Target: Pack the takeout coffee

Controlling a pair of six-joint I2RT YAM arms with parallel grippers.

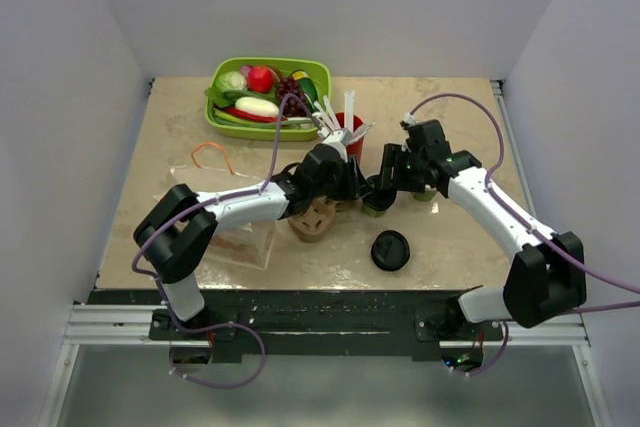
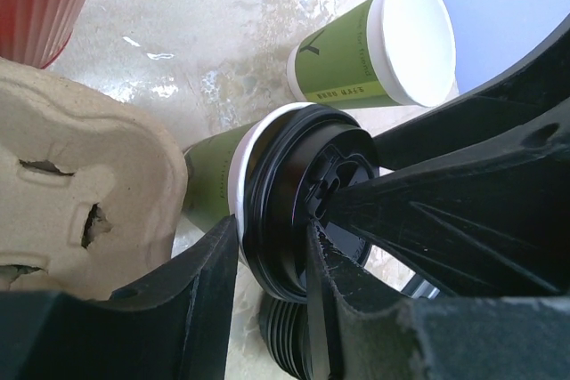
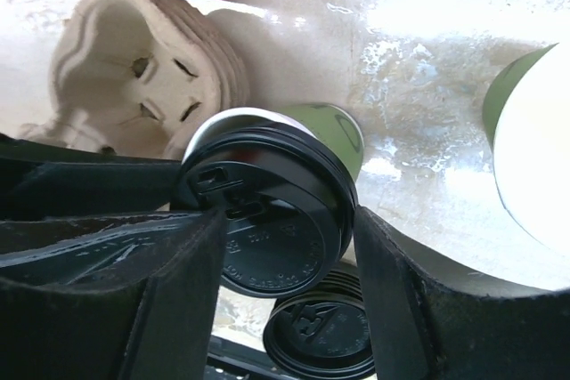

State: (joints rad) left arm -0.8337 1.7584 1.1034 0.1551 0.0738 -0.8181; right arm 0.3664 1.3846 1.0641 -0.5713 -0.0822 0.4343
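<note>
Beige marbled tabletop (image 1: 430, 272). Far edge: green plastic tray (image 1: 250, 130) of toy produce. Centre: red ribbed cup (image 1: 352, 137) with white sticks; brown cardboard cup carrier (image 1: 315, 219); green paper cup with black plastic lid (image 2: 214, 184) just beside carrier; open green paper cup (image 2: 356, 68) near. Front: stack of round black lids (image 1: 390, 250). Left: clear plastic bag (image 1: 245, 242), orange loop (image 1: 212, 155).

Glossy black plastic lid (image 3: 267, 220), matt green paper cup (image 2: 212, 186), rough cardboard carrier (image 2: 80, 175)
</note>
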